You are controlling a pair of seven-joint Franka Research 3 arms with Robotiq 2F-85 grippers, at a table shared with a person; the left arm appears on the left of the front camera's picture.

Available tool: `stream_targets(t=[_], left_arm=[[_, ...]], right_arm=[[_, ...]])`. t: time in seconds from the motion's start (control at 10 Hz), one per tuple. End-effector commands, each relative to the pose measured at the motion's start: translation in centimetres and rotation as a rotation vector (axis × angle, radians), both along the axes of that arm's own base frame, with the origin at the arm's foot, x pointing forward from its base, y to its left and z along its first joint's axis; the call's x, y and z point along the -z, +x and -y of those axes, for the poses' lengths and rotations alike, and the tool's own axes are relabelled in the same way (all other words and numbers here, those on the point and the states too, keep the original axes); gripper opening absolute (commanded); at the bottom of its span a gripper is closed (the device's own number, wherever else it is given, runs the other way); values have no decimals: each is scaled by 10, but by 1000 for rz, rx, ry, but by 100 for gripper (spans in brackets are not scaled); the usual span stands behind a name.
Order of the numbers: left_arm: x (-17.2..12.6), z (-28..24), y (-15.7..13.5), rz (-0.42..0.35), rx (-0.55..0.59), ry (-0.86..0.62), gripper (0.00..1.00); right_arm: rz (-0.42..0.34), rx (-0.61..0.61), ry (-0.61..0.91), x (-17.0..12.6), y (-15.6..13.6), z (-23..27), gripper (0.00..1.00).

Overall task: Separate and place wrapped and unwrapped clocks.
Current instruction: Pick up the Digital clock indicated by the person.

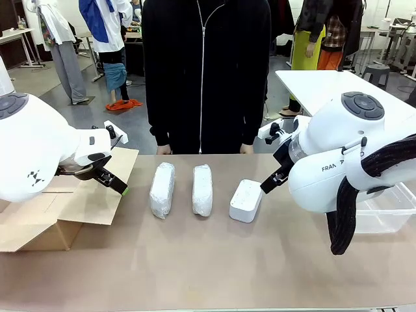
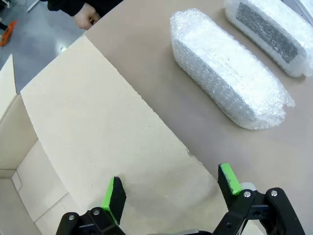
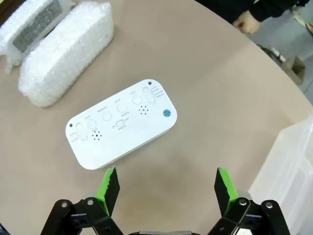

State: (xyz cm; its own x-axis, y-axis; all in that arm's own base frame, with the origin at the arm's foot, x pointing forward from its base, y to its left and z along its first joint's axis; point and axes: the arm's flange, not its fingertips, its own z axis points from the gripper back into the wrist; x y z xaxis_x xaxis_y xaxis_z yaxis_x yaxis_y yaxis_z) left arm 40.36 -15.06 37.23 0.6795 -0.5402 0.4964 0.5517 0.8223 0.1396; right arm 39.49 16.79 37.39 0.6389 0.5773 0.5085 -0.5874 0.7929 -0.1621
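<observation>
Front view suggests nothing is sorted yet: one wrapped clock (image 1: 162,189), a second wrapped clock (image 1: 202,189) and the bare clock (image 1: 246,200) lie in a row toward the tabletop's far edge. The left gripper (image 1: 121,188), over the cardboard box (image 1: 39,224) flap, and the right gripper (image 1: 266,186), just beside the bare clock, both gape wide and hold nothing.

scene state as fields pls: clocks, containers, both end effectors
wrapped clock 1: mid-table, nearest the box
wrapped clock 2: beside it, not touching
bare clock: robot's right of the wrapped pair, buttons up
cardboard box: robot's left, open
clear tub: robot's right
left end effector: open, empty, over box flap
right end effector: open, empty, by bare clock
</observation>
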Motion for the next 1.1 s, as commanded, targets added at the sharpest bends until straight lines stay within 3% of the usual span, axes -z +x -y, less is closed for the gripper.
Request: stream_targets(t=[0.0, 0.5, 1.0], left_arm=[[0, 0, 0, 0, -1, 0, 100], [-11, 0, -11, 19, 44, 22, 100], [-65, 1, -51, 90, 200, 65, 100]], right_arm=[[0, 0, 0, 0, 0, 0, 100], [-1, -56, -7, -9, -8, 1, 100], [39, -177, -29, -69, -43, 25, 100]])
